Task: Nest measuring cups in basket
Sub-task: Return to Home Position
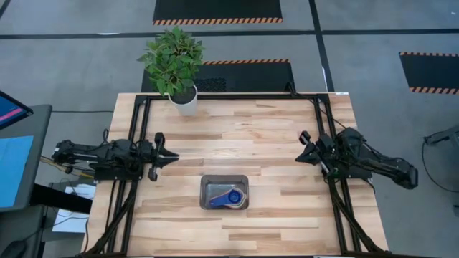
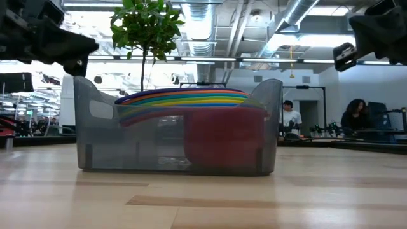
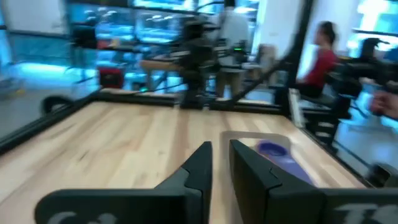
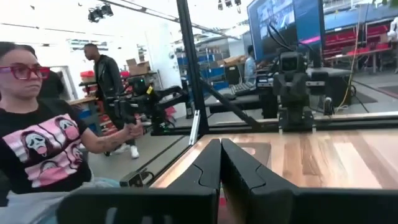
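Cups (image 1: 228,198) lie nested in the basket (image 1: 215,178), whose long side runs crosswise between the arms. It sits to the right of the left gripper (image 1: 174,153), whose fingers show a narrow slit, and to the left of the right gripper (image 1: 300,147), fingers pressed together. Both are well apart from it, the left somewhat nearer.

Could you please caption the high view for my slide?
Nested measuring cups in the basket, flanked by left gripper and right gripper.

The dark grey basket (image 1: 205,192) sits flat, between the left gripper (image 1: 174,153) and right gripper (image 1: 300,153), well apart from both jaws. The measuring cups (image 1: 229,198) lie nested inside it, blue on top, red lowest.
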`<state>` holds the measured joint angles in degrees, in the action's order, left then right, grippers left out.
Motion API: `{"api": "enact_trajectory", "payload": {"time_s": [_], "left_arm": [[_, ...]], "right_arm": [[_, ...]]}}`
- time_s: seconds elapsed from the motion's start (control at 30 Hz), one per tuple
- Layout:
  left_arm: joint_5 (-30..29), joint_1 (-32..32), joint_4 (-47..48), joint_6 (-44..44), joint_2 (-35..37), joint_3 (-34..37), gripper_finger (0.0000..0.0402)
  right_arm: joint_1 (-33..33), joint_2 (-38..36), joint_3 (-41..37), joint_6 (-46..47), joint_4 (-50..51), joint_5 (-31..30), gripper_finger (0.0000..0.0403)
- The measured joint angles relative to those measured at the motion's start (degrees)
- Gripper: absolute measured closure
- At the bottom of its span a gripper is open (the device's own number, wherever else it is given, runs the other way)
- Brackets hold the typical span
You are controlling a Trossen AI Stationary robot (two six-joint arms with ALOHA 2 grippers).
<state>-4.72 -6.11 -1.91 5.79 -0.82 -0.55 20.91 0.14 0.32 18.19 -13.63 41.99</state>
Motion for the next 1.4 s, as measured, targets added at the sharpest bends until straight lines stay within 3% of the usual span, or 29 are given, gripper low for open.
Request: {"api": "enact_trajectory", "payload": {"time_s": [0.07,1.4], "left_arm": [[1.93,0.04,-0.22,-0.82,0.03,-0.07,0.0356],[1.3,0.59,-0.18,-1.51,-0.06,0.13,0.0356]], "right_arm": [[-0.54,0.0,0.0,-0.04,0.03,-0.04,0.0367],[-1.86,0.02,-0.02,-0.19,0.16,-0.04,0.0367]]}}
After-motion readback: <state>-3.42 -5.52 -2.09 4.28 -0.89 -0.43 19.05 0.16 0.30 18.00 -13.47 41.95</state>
